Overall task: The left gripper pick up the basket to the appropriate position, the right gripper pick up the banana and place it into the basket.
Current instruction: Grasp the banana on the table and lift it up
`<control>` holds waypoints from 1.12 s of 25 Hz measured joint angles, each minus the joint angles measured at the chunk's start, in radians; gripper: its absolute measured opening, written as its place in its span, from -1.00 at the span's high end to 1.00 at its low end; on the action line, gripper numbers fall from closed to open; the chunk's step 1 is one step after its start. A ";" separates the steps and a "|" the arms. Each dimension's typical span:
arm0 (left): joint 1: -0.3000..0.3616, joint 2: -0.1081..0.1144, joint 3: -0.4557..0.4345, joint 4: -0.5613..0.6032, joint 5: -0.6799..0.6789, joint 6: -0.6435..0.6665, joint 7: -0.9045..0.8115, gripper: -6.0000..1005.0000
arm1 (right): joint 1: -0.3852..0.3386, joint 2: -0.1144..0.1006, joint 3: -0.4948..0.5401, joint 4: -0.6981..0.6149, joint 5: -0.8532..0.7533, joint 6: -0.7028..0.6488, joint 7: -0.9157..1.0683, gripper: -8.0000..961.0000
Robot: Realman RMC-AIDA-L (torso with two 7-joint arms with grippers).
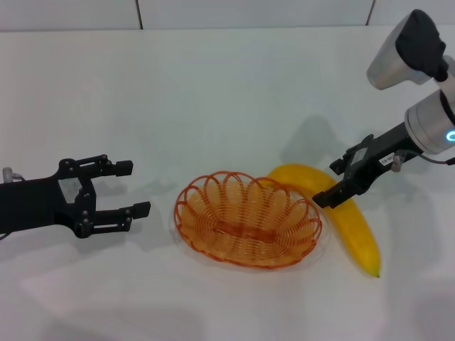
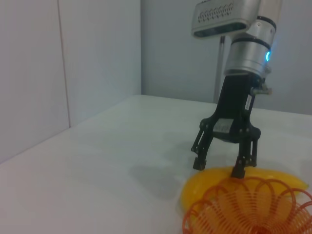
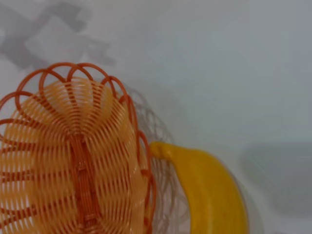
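White table [image 1: 213, 92]; right end effector [image 1: 340, 182] spread above banana [image 1: 355, 231].

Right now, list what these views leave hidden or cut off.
- Banana: the basket rim covers one tip in the head view; the right gripper crosses its middle.
- Right wrist view: both are cut by the edge.
- Left wrist view: the left gripper is absent; the basket is mostly cut off.

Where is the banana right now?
In the head view, the banana lies on the white table on the robot's right, curving around the orange wire basket, under the open right end effector.
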 joint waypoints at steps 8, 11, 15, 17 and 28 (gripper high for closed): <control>0.002 0.000 0.000 0.000 0.000 0.000 0.000 -0.60 | 0.003 0.000 -0.017 0.017 -0.002 0.016 0.000 -0.79; 0.002 0.000 0.000 0.000 0.000 0.000 0.000 -0.60 | 0.003 -0.001 -0.017 0.018 -0.002 0.025 0.004 -0.79; 0.003 0.000 0.000 0.000 0.000 0.000 0.000 -0.60 | 0.002 -0.004 -0.017 0.018 -0.004 0.028 0.009 -0.78; 0.003 0.000 0.000 0.000 0.000 0.000 0.000 -0.60 | 0.001 -0.005 -0.018 0.018 -0.004 0.029 0.009 -0.78; 0.004 0.000 0.000 0.000 0.000 0.000 0.000 -0.60 | -0.006 -0.005 -0.017 0.010 0.002 0.016 0.008 -0.34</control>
